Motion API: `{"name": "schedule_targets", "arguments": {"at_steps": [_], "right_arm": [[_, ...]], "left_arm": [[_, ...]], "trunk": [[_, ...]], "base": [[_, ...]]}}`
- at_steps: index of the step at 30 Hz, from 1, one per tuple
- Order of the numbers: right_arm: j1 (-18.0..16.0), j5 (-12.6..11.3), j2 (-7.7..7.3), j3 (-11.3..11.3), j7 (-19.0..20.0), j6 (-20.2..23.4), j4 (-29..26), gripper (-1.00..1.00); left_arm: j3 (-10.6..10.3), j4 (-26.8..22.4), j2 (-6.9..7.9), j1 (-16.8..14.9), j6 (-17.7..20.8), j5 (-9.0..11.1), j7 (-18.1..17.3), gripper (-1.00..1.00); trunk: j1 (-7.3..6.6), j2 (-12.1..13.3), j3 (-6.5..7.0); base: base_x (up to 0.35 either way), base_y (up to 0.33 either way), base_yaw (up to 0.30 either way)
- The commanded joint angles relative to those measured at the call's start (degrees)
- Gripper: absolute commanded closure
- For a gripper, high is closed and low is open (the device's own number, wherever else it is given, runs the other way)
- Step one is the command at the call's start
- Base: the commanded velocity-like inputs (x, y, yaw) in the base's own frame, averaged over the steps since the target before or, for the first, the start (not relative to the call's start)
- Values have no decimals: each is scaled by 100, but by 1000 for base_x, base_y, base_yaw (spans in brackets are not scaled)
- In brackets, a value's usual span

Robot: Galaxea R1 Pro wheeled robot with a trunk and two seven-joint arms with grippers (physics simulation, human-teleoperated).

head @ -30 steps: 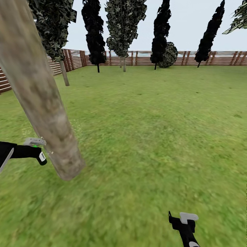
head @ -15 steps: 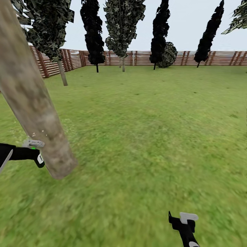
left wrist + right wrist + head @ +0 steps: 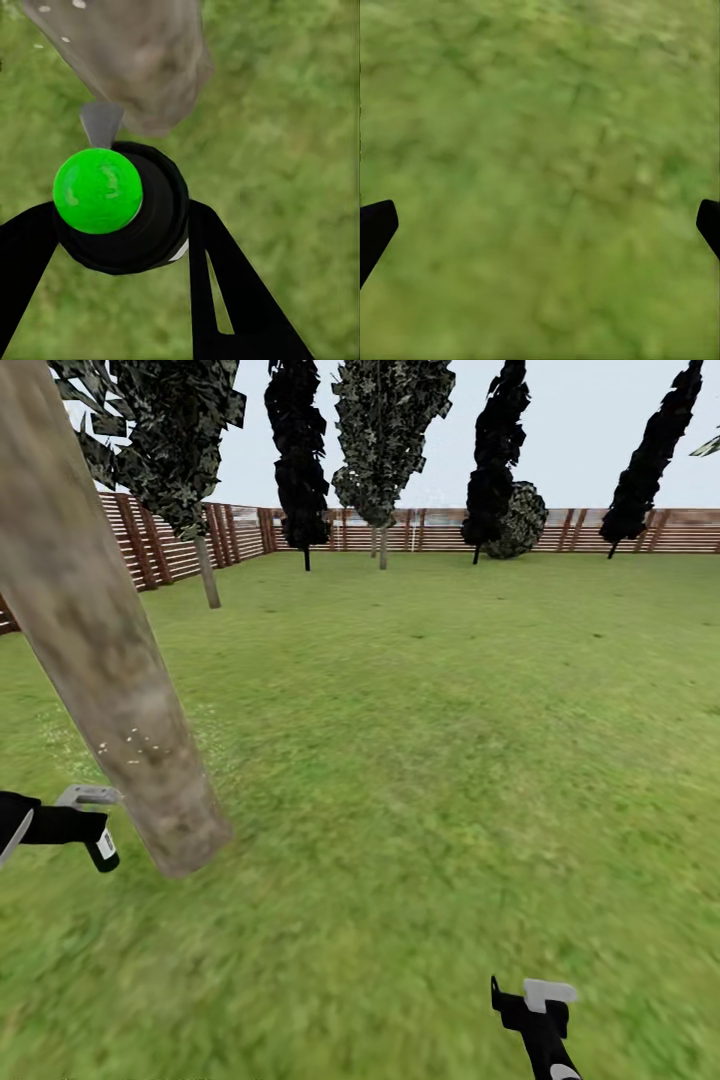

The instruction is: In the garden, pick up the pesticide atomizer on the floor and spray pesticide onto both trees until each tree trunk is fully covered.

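Note:
A thick grey-tan tree trunk (image 3: 110, 660) leans across the left of the head view and stands on the grass floor (image 3: 420, 760). Just left of the trunk's base, my left gripper (image 3: 80, 827) is shut on the pesticide atomizer (image 3: 98, 830), a black bottle with a grey nozzle. In the left wrist view the atomizer (image 3: 146, 225) shows a bright green cap, and its nozzle (image 3: 100, 122) points at the trunk (image 3: 142, 60) close ahead. White pesticide specks (image 3: 130, 740) dot the bark. My right gripper (image 3: 535, 1000) hangs open low over the grass (image 3: 540, 180), holding nothing.
A brown slatted fence (image 3: 600, 530) rings the lawn at the back and left. Several thin-trunked dark-leaved trees (image 3: 300, 470) and a round bush (image 3: 520, 520) stand along it. Open grass spreads to the right of the trunk.
The head camera has shifted, sliding the far trees and fence right. My left gripper with the atomizer sits slightly lower and farther from the trunk. More white specks show on the bark.

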Motion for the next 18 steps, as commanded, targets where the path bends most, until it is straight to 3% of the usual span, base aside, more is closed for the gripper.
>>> {"name": "schedule_targets", "arguments": {"at_steps": [1, 9, 18], "right_arm": [[-3, -58, 0, 48, -5, -18, 3, -100], [-3, -58, 0, 48, -5, -18, 3, -100], [-2, -58, -9, 48, -5, -18, 3, -100]], "left_arm": [[-9, -6, 5, -17, 20, -15, -18, 100], [-16, 8, 7, -1, 20, -22, -19, 100], [-33, 58, -5, 5, 20, -22, -17, 100]], "trunk": [[-1, -2, -5], [-1, -2, -5], [-1, -2, -5]], "base": [[2, -1, 134], [0, 0, 247], [142, -166, 16]]}}
